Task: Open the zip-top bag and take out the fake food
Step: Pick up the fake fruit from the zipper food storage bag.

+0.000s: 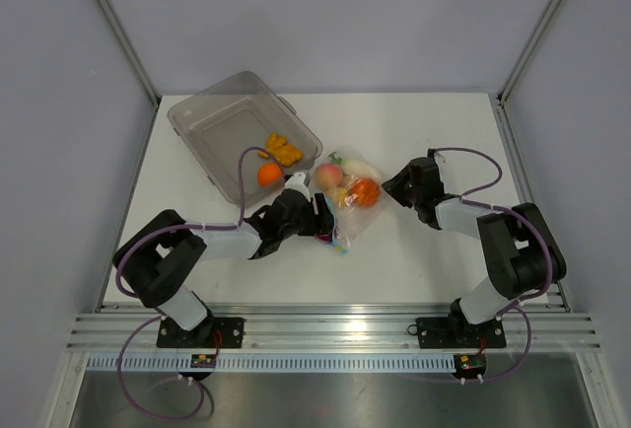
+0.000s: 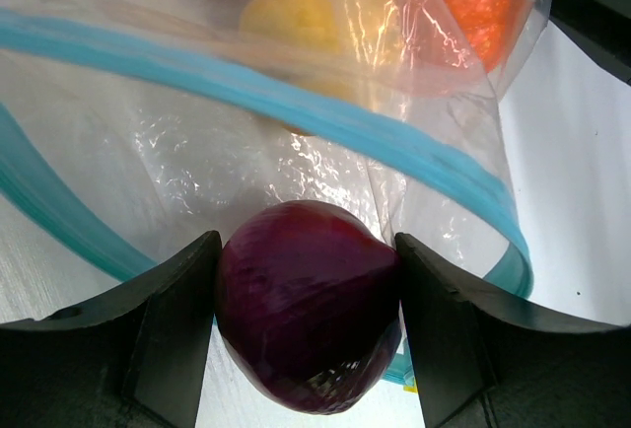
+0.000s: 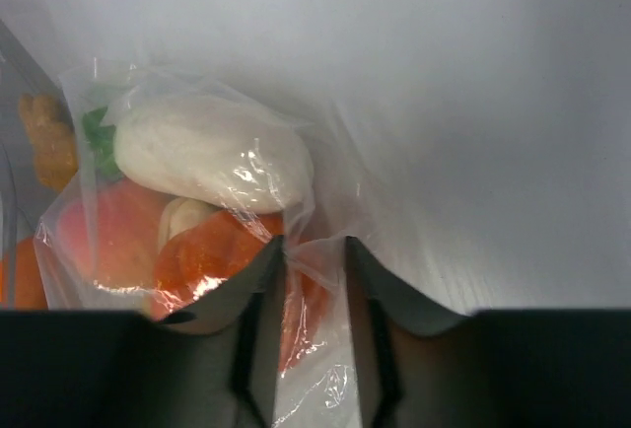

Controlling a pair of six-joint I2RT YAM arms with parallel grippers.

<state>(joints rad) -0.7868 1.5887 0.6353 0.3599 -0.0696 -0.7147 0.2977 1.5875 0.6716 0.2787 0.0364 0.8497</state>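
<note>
The zip-top bag [image 1: 347, 199] lies mid-table, its light-blue zip strip [image 2: 394, 142] facing my left arm. My left gripper [image 2: 306, 320] is shut on a purple onion [image 2: 308, 300] of the fake food, just outside the bag's mouth. Yellow [image 2: 315, 19] and orange [image 2: 473, 4] pieces remain inside. My right gripper [image 3: 314, 250] stands at the bag's far end. Its jaws are narrowed around a fold of clear plastic [image 3: 315, 379], with a gap still showing between them. A white piece [image 3: 212, 152], a peach one [image 3: 108, 241] and an orange one [image 3: 212, 255] sit behind the film.
A rigid clear tub [image 1: 242, 137] stands tilted at the back left, holding an orange fruit [image 1: 268, 175] and yellow-orange pieces [image 1: 284, 148]. Grey walls enclose the table on three sides, and the arm bases line the near edge.
</note>
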